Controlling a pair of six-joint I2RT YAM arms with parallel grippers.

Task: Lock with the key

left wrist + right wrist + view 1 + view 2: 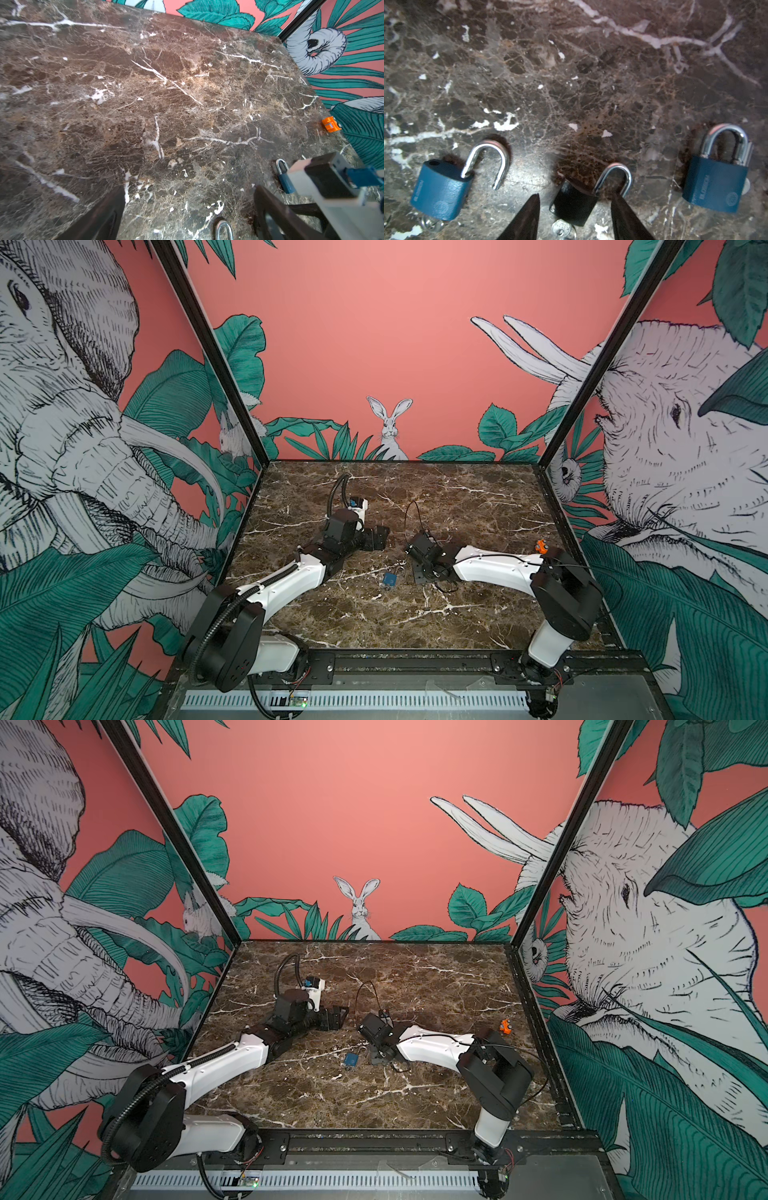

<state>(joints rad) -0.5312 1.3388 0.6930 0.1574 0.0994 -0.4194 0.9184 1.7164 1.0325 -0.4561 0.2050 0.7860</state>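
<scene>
Right end effector (575, 193), jaws apart, straddles the open black padlock (574, 204) lying on the surface (571, 62), key (561, 228) inserted, presumably to steady it for locking; left end effector (190, 187) gapes empty nearby.

The left tool (380, 537) hangs low over the surface (457, 497), jaws spread wide. The right tool (575, 199) points down at it, jaws parted.

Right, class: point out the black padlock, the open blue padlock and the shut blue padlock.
black padlock (574, 203): right wrist view, on its body.
open blue padlock (439, 191): right wrist view, on its body.
shut blue padlock (715, 185): right wrist view, on its body.
</scene>
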